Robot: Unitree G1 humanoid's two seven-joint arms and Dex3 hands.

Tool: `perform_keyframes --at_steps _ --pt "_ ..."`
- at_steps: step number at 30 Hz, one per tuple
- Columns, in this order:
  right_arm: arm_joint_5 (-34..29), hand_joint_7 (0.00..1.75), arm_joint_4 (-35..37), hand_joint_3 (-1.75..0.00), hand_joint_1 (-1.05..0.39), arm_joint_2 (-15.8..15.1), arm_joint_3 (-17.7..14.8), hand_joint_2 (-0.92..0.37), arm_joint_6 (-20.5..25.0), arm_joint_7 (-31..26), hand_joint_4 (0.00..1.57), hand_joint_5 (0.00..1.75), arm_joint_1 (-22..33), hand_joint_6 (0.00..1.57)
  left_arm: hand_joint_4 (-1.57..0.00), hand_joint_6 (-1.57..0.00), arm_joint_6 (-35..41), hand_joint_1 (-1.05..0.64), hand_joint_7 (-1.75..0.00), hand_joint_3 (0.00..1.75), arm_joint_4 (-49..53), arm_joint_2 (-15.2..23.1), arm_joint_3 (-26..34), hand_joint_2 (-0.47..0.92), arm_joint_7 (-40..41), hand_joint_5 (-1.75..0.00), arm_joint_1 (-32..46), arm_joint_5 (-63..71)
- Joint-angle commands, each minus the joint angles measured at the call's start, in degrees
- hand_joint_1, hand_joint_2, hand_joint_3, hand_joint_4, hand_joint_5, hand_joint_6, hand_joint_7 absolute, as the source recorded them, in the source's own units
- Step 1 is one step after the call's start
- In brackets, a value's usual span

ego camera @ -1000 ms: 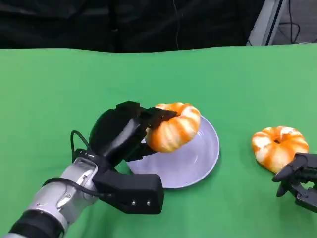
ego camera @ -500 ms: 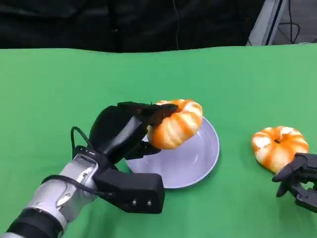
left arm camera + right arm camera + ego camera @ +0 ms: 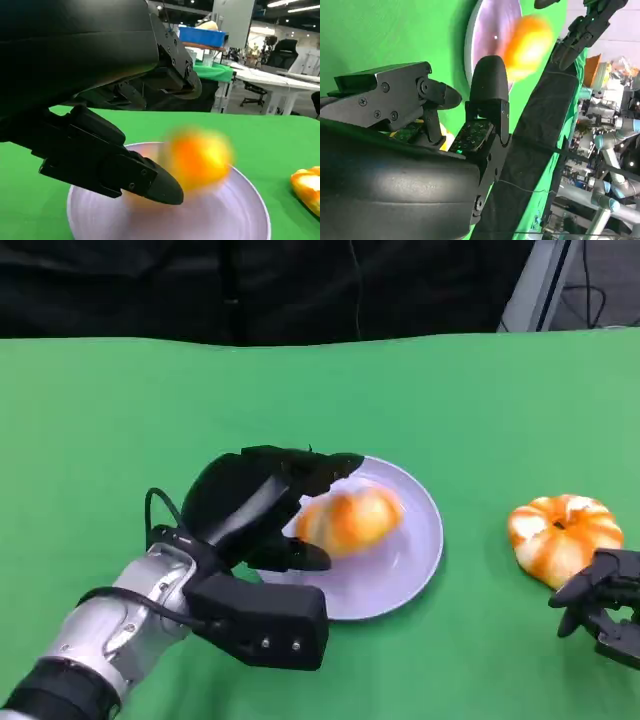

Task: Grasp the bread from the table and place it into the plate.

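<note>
- The green table [image 3: 120, 410] carries everything, and its plain surface sets the objects off clearly.
- The left hand [image 3: 262, 502] hovers over the near-left edge of the plate, its fingers spread apart with nothing between them. In the left wrist view the hand [image 3: 107, 112] has an upper finger and a lower one parted wide, and the bread lies beyond them, apart from both. That spread fits a release directly above the dish.
- The lilac plate [image 3: 415, 560] sits mid-table, within reach of the left arm, which is likely why that arm does the carrying. Its shallow rim [image 3: 252, 187] should stop a rolling bun.
- The bread [image 3: 350, 521], a glazed orange-and-white bun, is inside the plate, near its middle. It shows blurred [image 3: 199, 159], so I judge it is dropping or settling and not at rest; whether it touches the plate floor cannot be told.
- A second bun [image 3: 563, 536] lies on the table well to the right of the plate, probably the next item.
- The right hand [image 3: 605, 605] waits low at the table's right edge, just beside that second bun, with fingers loosely apart and holding nothing, staying out of the way.
</note>
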Motion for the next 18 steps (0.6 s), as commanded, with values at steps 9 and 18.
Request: perform_keyframes --at_steps 9,18 --pt "0.6 0.9 0.3 -0.6 0.09 -0.4 -0.2 -0.85 0.1 0.4 0.87 1.37 0.0 0.96 -0.39 -0.38 -0.6 -0.91 0.0 0.01 -0.7 2.1 1.6 0.91 -6.9 0.0 -0.2 -4.0" --pt "0.0 0.91 0.5 -0.61 0.08 -0.4 0.0 -0.84 -0.2 -0.2 0.87 1.37 0.0 0.96 -0.37 -0.36 -1.1 -0.93 0.0 0.01 -3.4 3.6 3.4 0.92 -7.1 0.0 2.6 -5.6"
